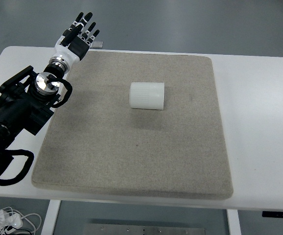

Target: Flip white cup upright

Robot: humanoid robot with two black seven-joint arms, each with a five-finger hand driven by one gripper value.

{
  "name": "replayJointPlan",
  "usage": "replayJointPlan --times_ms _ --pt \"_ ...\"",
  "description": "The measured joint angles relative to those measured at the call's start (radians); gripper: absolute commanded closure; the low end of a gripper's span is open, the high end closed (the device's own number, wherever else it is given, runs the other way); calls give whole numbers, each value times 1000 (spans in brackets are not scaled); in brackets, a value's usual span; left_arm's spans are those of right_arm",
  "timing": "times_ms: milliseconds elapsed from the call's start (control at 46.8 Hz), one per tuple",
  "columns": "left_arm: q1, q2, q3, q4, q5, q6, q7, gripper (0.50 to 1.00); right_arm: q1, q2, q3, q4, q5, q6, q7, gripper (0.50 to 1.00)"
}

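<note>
Top view, looking steeply down: a white counter (259,127) carries a large grey-beige mat (136,156) that covers most of its middle, leaving bare white margins on the left, on the far side and, widest, on the right. The mat's near edge runs close to the counter's near edge.

The white cup (147,95) lies on its side on the mat, a little beyond the mat's centre, its ribbed wall facing up and its long axis running left to right. Which end is the mouth cannot be told. Open mat surrounds it on every side, with the broadest stretch on the near side.

The left hand (81,34) hovers past the mat's far-left corner, over the counter's far edge, well apart from the cup. Its fingers (85,19) are spread and extended away from the robot, holding nothing. The black arm behind it comes in from the left edge, crossing the mat's left border.

White cables (7,220) lie on the floor below the counter's near-left corner.
</note>
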Motion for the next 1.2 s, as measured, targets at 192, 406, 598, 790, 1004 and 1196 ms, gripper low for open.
replayJointPlan --times_ms 192,406,598,790,1004,1196 --pt "-27 2 55 0 70 -41 2 504 0 0 0 0 0 0 0 548" --pt "-52 1 72 0 232 -52 0 504 0 0 0 0 0 0 0 548" --pt "-61 1 74 -38 430 -73 1 504 0 0 0 0 0 0 0 548" --pt "-62 51 110 -139 656 -85 5 506 0 0 0 0 0 0 0 548" --pt "-97 154 226 -294 830 -108 7 506 0 0 0 0 0 0 0 548" --pt "-166 223 348 -402 996 -112 5 508 0 0 0 0 0 0 0 548"
